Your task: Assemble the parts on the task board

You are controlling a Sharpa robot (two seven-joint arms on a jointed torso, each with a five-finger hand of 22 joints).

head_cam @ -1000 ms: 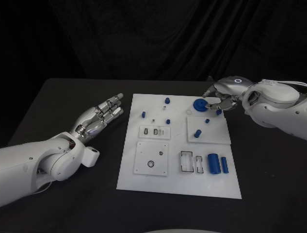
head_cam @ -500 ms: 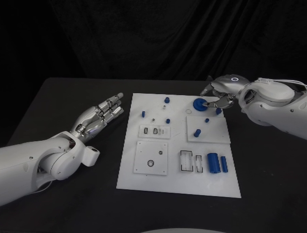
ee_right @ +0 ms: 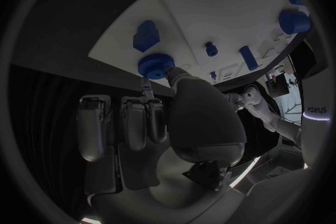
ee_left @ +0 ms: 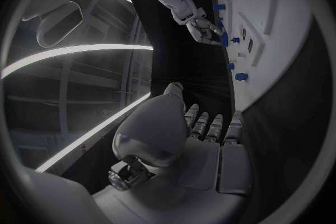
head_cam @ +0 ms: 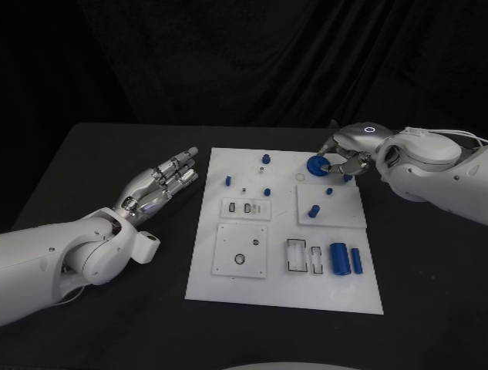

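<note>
Broadly, a black surface (head_cam: 110, 154) carrying the white task board (head_cam: 283, 285) at its middle. Left arm reaching in low along the near left side, its hand (head_cam: 160, 183) flat beside the board's left edge, fingers straight and slightly apart, pointing toward the far side, holding nothing, apart from the board. Right arm entering from the right, bent at the wrist, its hand (head_cam: 344, 160) poised over the board's far right corner, thumb and a finger pinching a round blue knurled part (head_cam: 318, 165); other fingers curled alongside, as seen in the right wrist view, where the same disc-shaped part (ee_right: 155, 64) sits at the fingertips just over the board. Cannot tell whether the knurled part touches the board or hangs a little above it.

Elsewhere on the board: a large blue cylinder (head_cam: 338, 258) lying near the near right edge, with a slimmer blue bar (head_cam: 356, 261) just beside it to the right and two framed rectangular recesses (head_cam: 298, 257) to its left. A square plate with an oval hole (head_cam: 241, 251) at the near left. Small blue pegs standing toward the far half: one (head_cam: 265, 159) near the far edge, one (head_cam: 228, 182) at the left edge, one (head_cam: 267, 192) nearer than both, straight in front of the far-edge one, two on the right-hand square plate, one (head_cam: 329, 191) close under the right hand. Nothing standing between the right hand and its part.
</note>
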